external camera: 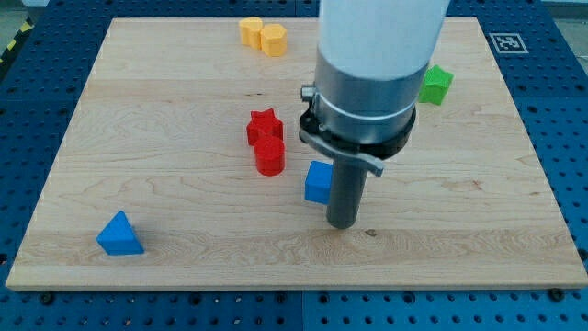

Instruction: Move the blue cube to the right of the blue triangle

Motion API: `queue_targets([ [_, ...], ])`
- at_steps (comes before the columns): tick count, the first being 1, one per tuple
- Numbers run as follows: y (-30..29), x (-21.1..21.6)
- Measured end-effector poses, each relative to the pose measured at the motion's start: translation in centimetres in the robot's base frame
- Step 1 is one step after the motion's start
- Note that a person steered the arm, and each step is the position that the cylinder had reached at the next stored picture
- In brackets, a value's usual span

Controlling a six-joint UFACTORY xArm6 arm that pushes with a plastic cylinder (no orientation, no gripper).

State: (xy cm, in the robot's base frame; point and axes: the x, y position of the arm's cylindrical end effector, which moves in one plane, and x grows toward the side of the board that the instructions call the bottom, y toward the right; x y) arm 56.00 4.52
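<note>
The blue cube (318, 181) sits mid-surface (184, 110), just right of the red blocks (266, 142). My tip (343, 223), a plain rod tool with nothing to open and holding nothing, stands touching or just beside the cube's right face. The blue triangle (120, 234) lies well apart, near left. The cube looks light, stiff and easily slid; push its right face squarely, or it will likely spin off.
</note>
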Motion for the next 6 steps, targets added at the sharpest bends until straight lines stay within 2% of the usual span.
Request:
queue_targets([
  [1, 4.3, -2.8],
  [2, 5.2, -6.0],
  [3, 0.2, -6.4],
  [5, -8.5, -1.2],
  [6, -6.2, -2.3],
])
